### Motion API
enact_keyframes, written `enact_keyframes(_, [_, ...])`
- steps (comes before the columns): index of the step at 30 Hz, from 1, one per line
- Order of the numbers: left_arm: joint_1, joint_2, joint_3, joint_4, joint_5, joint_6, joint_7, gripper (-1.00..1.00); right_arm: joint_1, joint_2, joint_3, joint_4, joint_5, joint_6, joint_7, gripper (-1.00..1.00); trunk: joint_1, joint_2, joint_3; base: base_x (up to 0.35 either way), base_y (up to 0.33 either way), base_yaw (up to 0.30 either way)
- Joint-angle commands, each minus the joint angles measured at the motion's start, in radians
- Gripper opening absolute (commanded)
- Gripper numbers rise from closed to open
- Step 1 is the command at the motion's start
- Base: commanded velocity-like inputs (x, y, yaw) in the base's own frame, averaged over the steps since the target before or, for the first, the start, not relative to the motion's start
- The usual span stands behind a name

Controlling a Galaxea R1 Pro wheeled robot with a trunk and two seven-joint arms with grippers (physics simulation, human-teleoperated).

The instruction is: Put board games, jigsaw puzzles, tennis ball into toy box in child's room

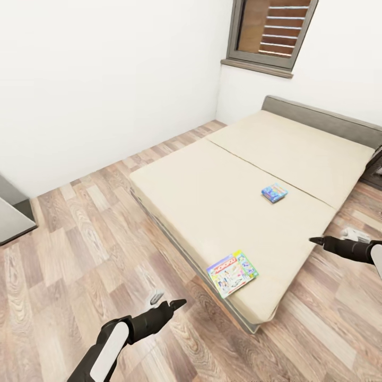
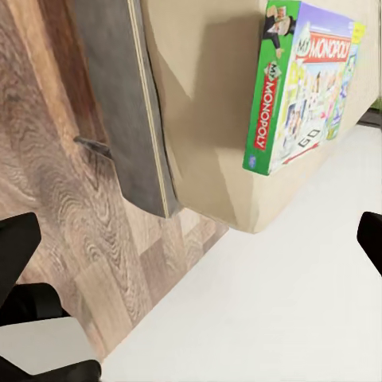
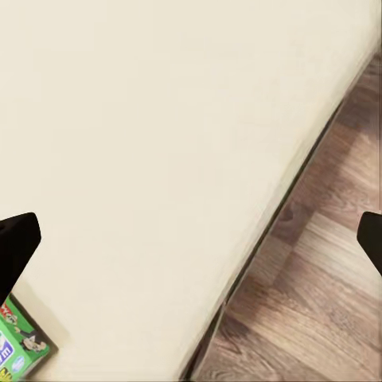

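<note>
Board games lie on the bed: the Monopoly box flat near the foot corner, its near edge just beside the mattress edge, and a smaller blue box near the middle, well apart from it.

Tool states: left tool hangs over the floor just short of the bed corner, holding nothing; right tool hangs past the mattress side, holding nothing. In each wrist view the fingertips sit at opposite picture edges, so both are judged wide.

Risks:
- Monopoly box lies flat with little purchase; a sideways push could slide it off the corner to the floor.
- The blue box calls for a long reach; the base could strike the bed frame.

Clearance: open floor on the left side and at the foot; wall stands well back.
</note>
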Motion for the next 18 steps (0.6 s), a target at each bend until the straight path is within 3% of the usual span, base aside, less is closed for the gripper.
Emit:
enact_keyframes(1, [-0.001,-0.001,-0.001,-0.004,0.001,0.004,-0.002,1.0,-0.001,0.0,-0.002,-0.004,0.008,0.004,0.009,1.0,0.0,0.0,-0.001,0.0,0.0,-0.117])
enact_keyframes(12, [-0.031,0.002,-0.029,-0.028,-0.002,-0.002,-0.001,1.0,0.003,0.0,-0.002,-0.026,0.008,0.004,0.009,1.0,0.0,0.0,-0.001,0.0,0.0,-0.047])
enact_keyframes(18, [-0.109,0.017,-0.033,-0.022,-0.003,0.002,-0.002,1.0,0.004,0.0,-0.002,-0.03,0.008,0.005,0.009,1.0,0.0,0.0,-0.001,0.0,0.0,-0.008])
